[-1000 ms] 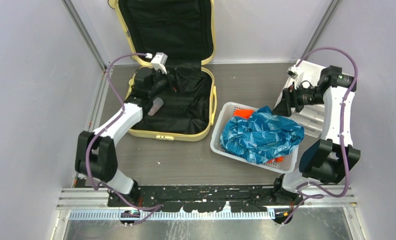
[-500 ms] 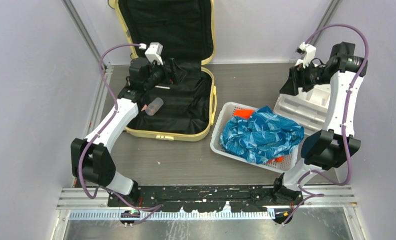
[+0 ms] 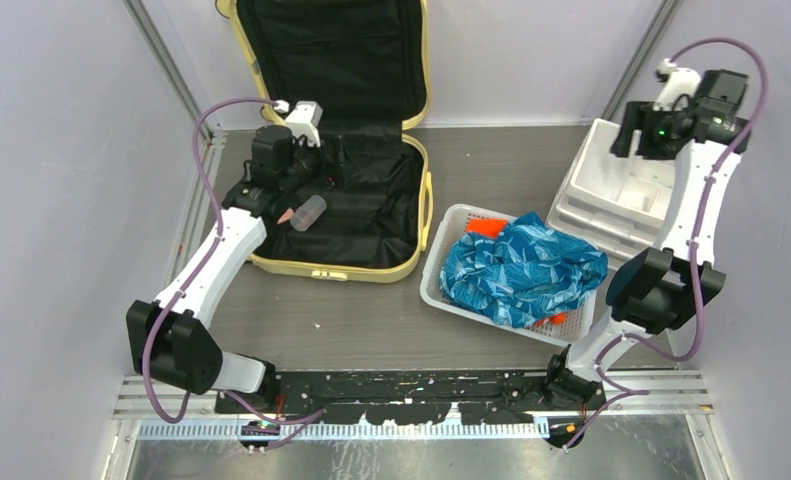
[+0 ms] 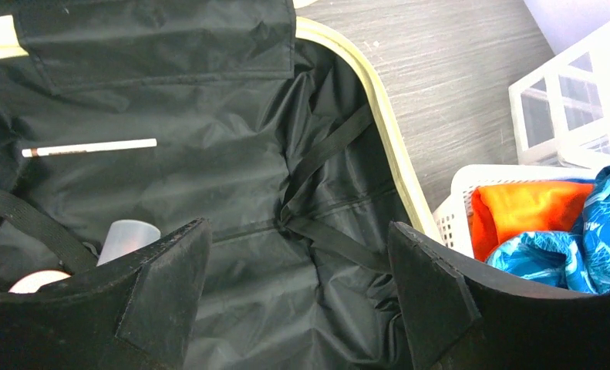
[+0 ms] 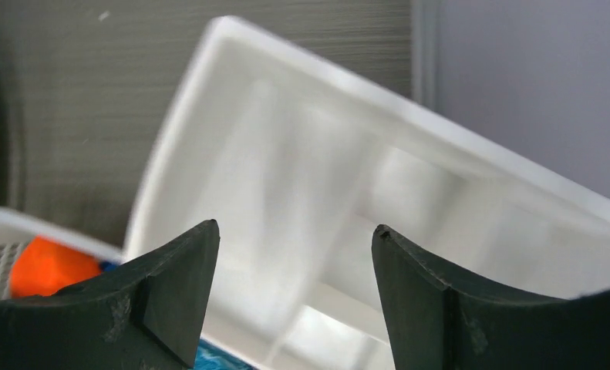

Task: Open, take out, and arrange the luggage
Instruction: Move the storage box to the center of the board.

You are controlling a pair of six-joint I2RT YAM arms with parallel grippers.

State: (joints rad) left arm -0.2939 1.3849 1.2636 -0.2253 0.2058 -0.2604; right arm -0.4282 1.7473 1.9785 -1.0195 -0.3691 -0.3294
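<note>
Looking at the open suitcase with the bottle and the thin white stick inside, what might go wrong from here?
The bottle lies on its side on slack lining beside a strap, so the open left hand may snag the strap or send the bottle rolling. The thin white stick lies flat on the lining of the luggage, so a pinch there may catch fabric instead.
</note>
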